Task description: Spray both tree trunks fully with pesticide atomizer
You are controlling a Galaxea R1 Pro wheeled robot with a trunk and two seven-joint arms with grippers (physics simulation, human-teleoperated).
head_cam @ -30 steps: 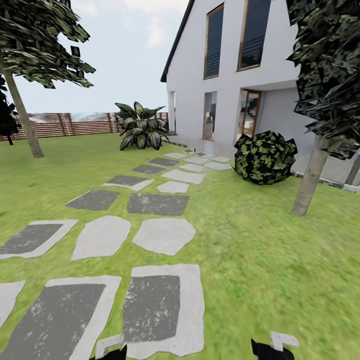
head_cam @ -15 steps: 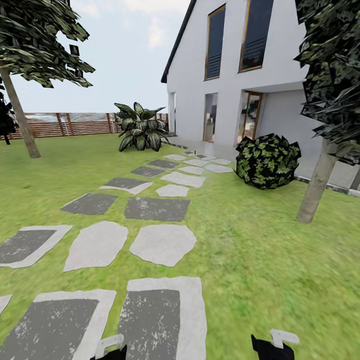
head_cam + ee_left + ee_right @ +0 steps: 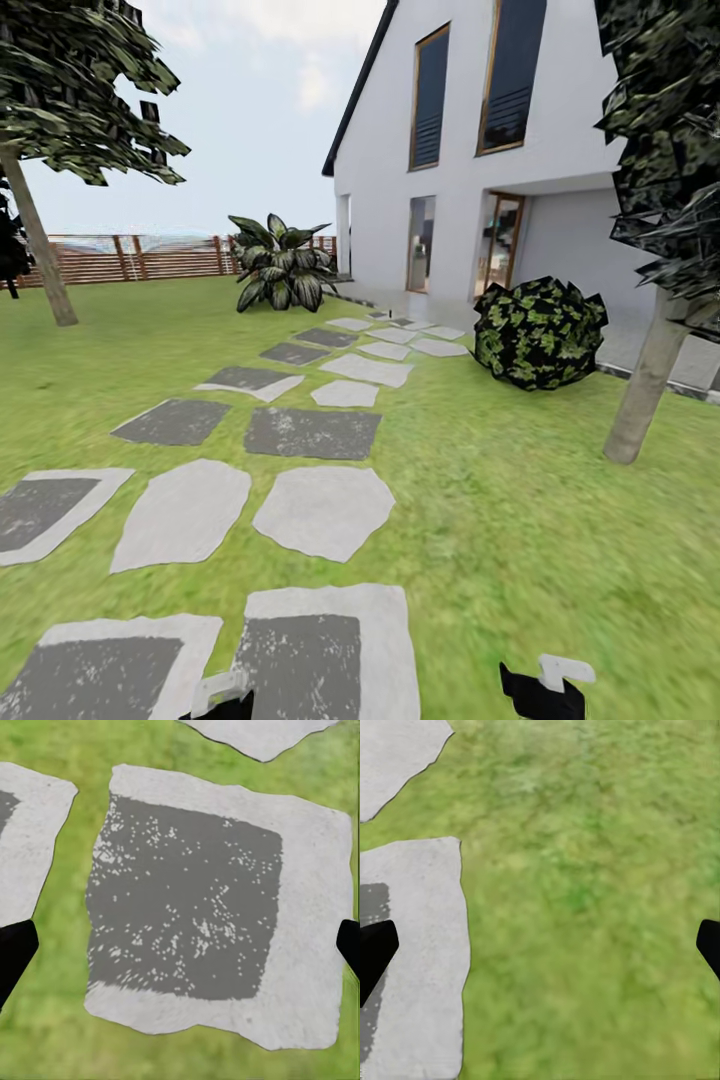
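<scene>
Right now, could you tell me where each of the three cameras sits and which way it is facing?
Head view: on the robot's head, facing forward over the lawn, the stepping stones, the house and two trees; both grippers' tops peek in.
Left wrist view: on the left arm, facing down at a grey paving slab; dark fingertips at the edges.
Right wrist view: on the right arm, facing down at grass beside a slab edge; fingertips likewise.
Shared: both wrist views show slabs of the head view's path.
</scene>
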